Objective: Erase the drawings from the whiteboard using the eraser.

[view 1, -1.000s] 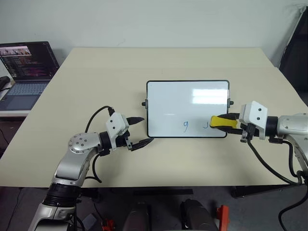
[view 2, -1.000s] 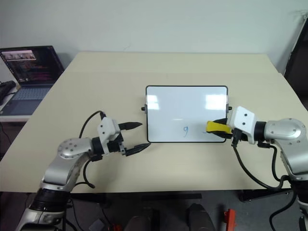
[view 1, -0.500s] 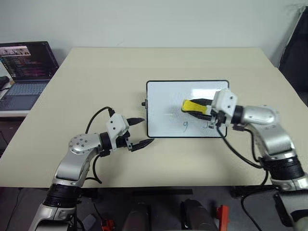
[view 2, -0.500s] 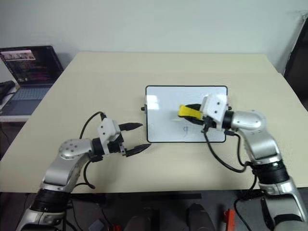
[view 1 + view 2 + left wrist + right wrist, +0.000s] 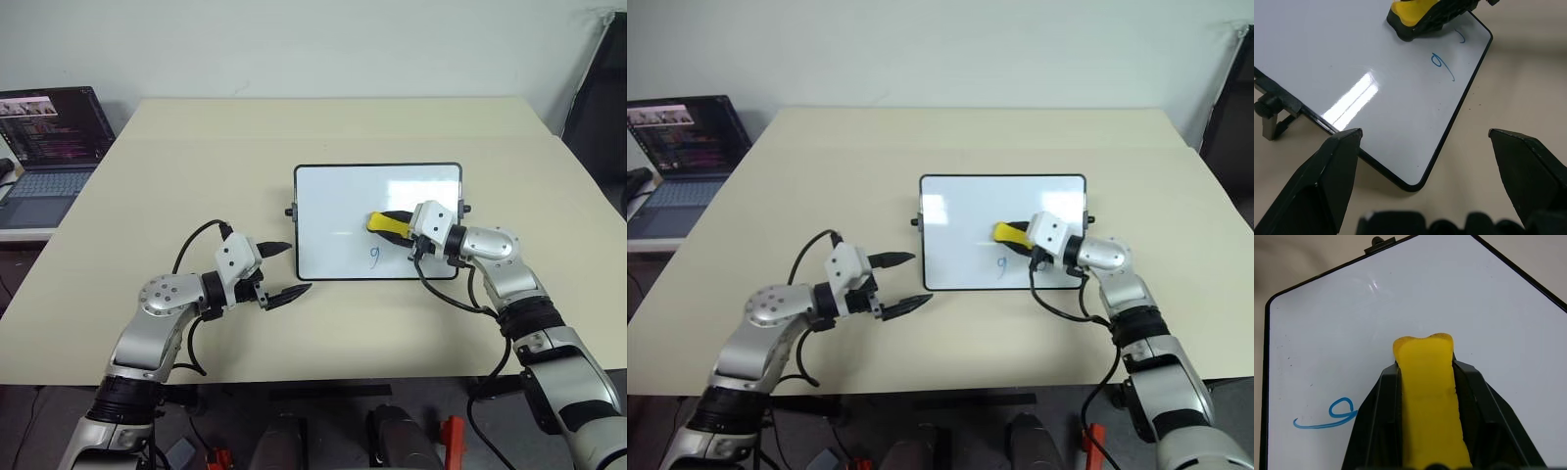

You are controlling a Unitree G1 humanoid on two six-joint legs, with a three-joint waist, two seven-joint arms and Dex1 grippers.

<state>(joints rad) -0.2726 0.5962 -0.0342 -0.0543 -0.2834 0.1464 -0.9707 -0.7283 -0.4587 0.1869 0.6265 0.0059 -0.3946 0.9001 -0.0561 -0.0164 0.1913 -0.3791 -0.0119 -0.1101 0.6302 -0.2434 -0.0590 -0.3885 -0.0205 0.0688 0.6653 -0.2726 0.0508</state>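
A wide beige table (image 5: 196,157) is seen, running from the near edge to the far wall. One whiteboard (image 5: 333,191) with a thin black frame is propped up on it, right of centre, with small black knobs at its left and right sides. A blue squiggle (image 5: 374,256) is drawn near the board's near edge. A laptop (image 5: 49,137) is set on a separate lower surface at far left.

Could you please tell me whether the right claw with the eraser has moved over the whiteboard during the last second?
Yes. The right claw carried the eraser from the whiteboard's lower right corner toward its middle.
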